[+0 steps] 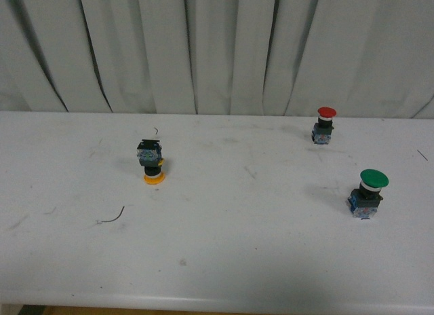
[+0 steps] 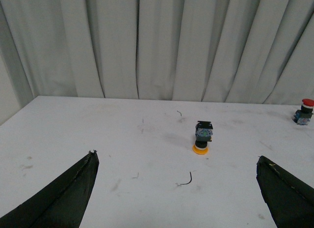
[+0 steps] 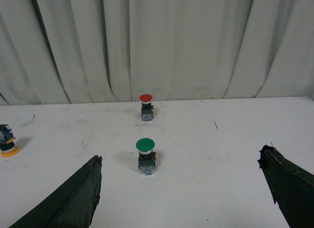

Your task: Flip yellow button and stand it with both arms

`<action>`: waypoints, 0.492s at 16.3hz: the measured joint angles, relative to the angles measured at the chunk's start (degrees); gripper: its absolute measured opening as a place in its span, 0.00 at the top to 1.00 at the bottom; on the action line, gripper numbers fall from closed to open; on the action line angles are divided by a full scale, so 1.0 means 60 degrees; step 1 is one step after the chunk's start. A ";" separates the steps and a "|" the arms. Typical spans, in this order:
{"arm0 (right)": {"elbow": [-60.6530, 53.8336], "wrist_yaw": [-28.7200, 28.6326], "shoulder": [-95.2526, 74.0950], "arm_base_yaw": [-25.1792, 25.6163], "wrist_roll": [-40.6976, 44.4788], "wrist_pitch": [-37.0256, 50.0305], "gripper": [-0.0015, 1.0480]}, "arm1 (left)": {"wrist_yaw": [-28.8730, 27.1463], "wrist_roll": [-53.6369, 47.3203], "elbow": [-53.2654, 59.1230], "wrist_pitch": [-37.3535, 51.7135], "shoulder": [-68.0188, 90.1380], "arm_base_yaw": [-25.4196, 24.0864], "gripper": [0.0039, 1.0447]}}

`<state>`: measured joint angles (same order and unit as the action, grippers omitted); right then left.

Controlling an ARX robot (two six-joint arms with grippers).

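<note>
Left wrist view is showing the left hand (image 2: 176,156) spreading wide, gripping nothing, with the yellow button (image 2: 202,137) ahead of it. That button is sitting upside down on the table (image 1: 224,261), cap down. Well right of it, the red-capped switch (image 1: 325,125) and green-capped switch (image 1: 366,193) are standing upright. The right hand (image 3: 180,155) is gaping wide, empty.
</note>
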<state>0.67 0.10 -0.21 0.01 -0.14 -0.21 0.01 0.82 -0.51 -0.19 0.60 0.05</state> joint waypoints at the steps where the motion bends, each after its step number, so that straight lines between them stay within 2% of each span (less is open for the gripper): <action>1: 0.0000 0.0000 0.0000 0.0000 0.0000 0.0000 0.06 | 0.0000 0.0000 0.0000 0.0000 0.0000 0.0000 0.06; 8: 0.0000 0.0000 0.0000 0.0000 0.0000 0.0000 0.06 | 0.0000 0.0000 0.0000 0.0000 0.0000 0.0000 0.06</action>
<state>0.67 0.10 -0.21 0.01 -0.14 -0.21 0.01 0.82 -0.51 -0.19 0.60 0.05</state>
